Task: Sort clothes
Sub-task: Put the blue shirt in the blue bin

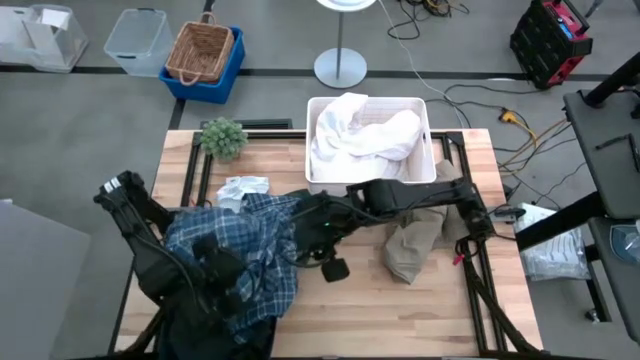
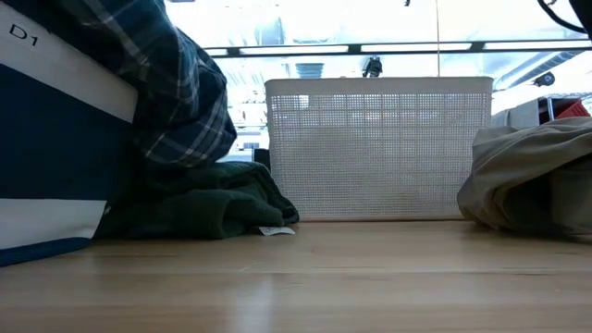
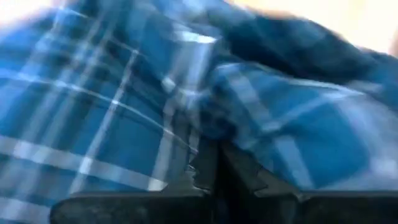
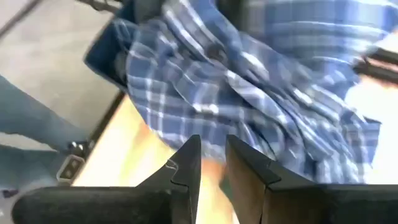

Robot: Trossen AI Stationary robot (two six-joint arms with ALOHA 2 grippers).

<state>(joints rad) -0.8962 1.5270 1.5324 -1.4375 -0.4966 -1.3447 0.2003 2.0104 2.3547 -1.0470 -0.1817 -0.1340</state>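
A blue-and-white plaid shirt (image 1: 250,245) lies heaped at the table's left over dark clothes (image 1: 255,335). In the low view it rises above a dark green garment (image 2: 208,203). My left gripper (image 1: 215,262) is down in the plaid shirt (image 3: 124,93), shut. My right gripper (image 1: 312,228) hovers at the shirt's right edge (image 4: 249,81), its fingers a little apart with nothing between them. White clothes (image 1: 360,135) fill the white bin (image 1: 428,150). A khaki garment (image 1: 412,245) lies in front of the bin, and a small white cloth (image 1: 243,188) lies behind the shirt. My left gripper is shut on the plaid shirt's upper cloth (image 3: 205,134), coming at it steeply from above. The shut fingertips (image 3: 208,171) sink into a fold; one layer or several, I cannot tell. The shirt still lies heaped on the clothes beneath it.
A small green plant (image 1: 223,137) stands at the far left corner. The bin (image 2: 379,148) stands at the far middle. Bare wood (image 1: 380,310) shows at the near middle. A blue-and-white panel (image 2: 46,148) fills the low view's left.
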